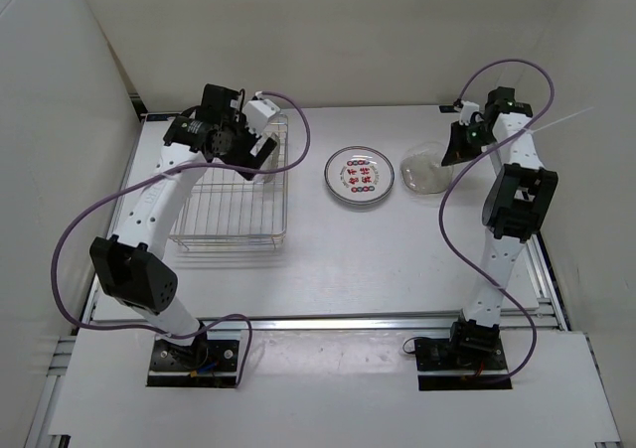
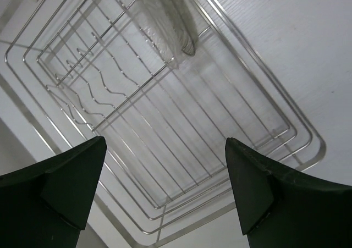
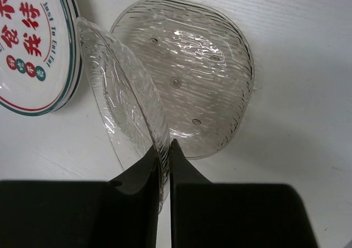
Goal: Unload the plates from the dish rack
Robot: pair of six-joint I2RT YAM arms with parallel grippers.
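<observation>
The dish rack [image 1: 234, 210], a silver wire basket, stands at the left. My left gripper [image 1: 263, 150] hovers over its far end, open, with nothing between its fingers [image 2: 264, 187]. One ribbed, greyish plate [image 2: 165, 22] stands upright in the rack [image 2: 165, 127] ahead of the gripper. At the right, my right gripper [image 3: 164, 149] is shut on the rim of a clear glass plate [image 3: 121, 88] held on edge. Beneath it a second clear glass plate [image 3: 192, 77] lies flat on the table [image 1: 425, 173]. White plates with green rims and red marks [image 1: 359, 178] sit stacked to its left [image 3: 30, 44].
White walls close in the table at the left, back and right. The rack's low wire dividers [image 2: 88, 88] rise from its floor. A purple cable [image 1: 298, 140] loops over the rack's far right corner.
</observation>
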